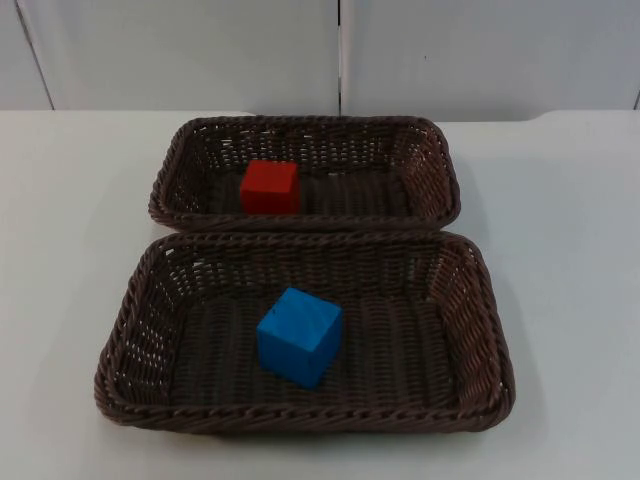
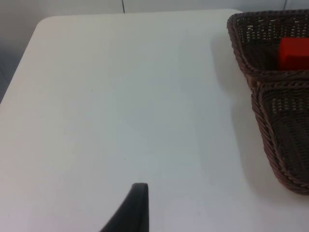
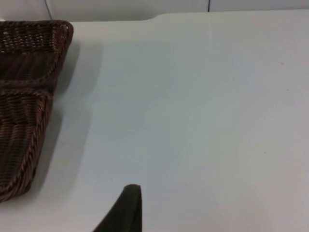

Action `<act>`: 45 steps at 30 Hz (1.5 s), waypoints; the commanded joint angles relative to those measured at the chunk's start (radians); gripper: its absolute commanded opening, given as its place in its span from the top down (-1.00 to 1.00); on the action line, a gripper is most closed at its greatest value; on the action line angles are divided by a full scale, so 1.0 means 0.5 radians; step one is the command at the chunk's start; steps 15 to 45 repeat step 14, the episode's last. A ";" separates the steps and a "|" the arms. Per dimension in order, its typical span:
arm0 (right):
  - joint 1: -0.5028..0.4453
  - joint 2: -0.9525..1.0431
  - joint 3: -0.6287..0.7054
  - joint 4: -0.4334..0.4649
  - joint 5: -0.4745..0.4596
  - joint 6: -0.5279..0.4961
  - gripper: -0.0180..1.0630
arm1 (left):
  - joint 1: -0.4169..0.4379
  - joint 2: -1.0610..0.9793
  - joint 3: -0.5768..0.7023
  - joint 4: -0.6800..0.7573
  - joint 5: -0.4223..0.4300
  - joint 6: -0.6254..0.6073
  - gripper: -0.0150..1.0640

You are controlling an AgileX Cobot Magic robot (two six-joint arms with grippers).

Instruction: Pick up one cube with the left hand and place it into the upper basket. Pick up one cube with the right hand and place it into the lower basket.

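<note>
Two dark wicker baskets sit touching on the white table [image 1: 580, 250], one behind the other, and each holds one cube, two cubes in all. The left gripper [image 2: 137, 205] hangs over bare table left of the baskets; whether its jaws stand wide or narrow cannot be told. The far, upper basket [image 1: 432, 165] carries the red cube [image 1: 270, 187] left of its middle, resting flat. The near, lower basket [image 1: 478, 300] carries the blue cube [image 1: 299, 336] around its middle, turned slightly askew. The right gripper [image 3: 128, 205] hangs over bare table right of the baskets, jaw state likewise untellable.
</note>
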 commanded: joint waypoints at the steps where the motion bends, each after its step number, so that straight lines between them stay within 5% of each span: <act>1: -0.025 -0.006 0.001 0.008 -0.007 -0.001 -0.98 | 0.003 -0.009 0.009 0.012 -0.005 -0.012 -0.97; 45: -0.144 -0.006 0.001 0.015 -0.007 -0.001 -0.98 | 0.003 -0.009 0.009 0.012 -0.005 -0.012 -0.97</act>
